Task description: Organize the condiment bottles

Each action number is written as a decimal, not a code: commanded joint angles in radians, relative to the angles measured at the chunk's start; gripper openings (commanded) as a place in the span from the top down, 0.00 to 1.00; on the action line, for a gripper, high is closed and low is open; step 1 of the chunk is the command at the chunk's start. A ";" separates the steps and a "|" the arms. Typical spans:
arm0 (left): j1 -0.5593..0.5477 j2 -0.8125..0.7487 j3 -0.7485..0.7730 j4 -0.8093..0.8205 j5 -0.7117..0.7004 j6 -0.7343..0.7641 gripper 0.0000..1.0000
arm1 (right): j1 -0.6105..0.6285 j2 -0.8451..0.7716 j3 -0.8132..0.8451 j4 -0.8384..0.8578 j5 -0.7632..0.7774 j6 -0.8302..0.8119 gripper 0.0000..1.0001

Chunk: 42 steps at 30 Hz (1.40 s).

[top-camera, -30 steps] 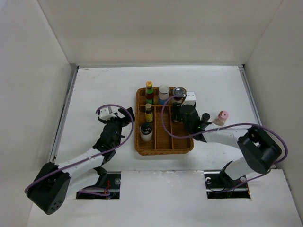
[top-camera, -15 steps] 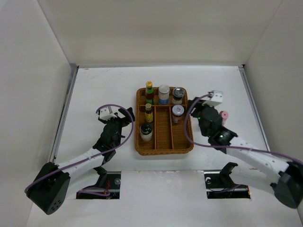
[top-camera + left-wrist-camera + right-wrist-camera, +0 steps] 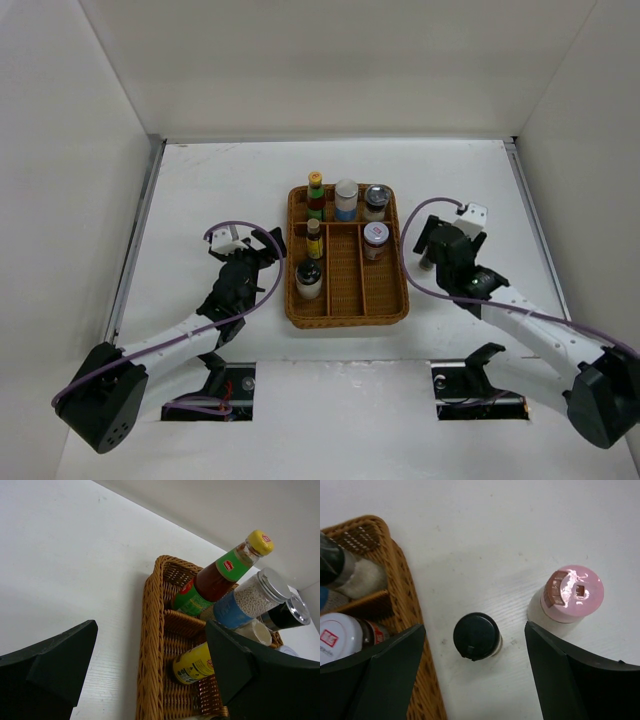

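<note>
Right tool [image 3: 474,630] wide above black-capped bottle [image 3: 476,642]

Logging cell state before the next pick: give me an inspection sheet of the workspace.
Surface: white table, wicker tray in the middle.
Job's things: six bottles standing in the tray; pink-capped bottle and black-capped bottle upright on the table to its right.
Clutter: nothing seen.
Hands: left hand open, empty, beside the tray; right hand open above the two loose bottles.
Cables: purple cable looped along each arm.
Surroundings: white walls on three sides.
</note>
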 commanded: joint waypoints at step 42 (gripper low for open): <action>0.010 -0.003 -0.003 0.060 0.015 -0.014 0.10 | 0.386 0.159 0.119 0.135 -0.048 -0.038 0.62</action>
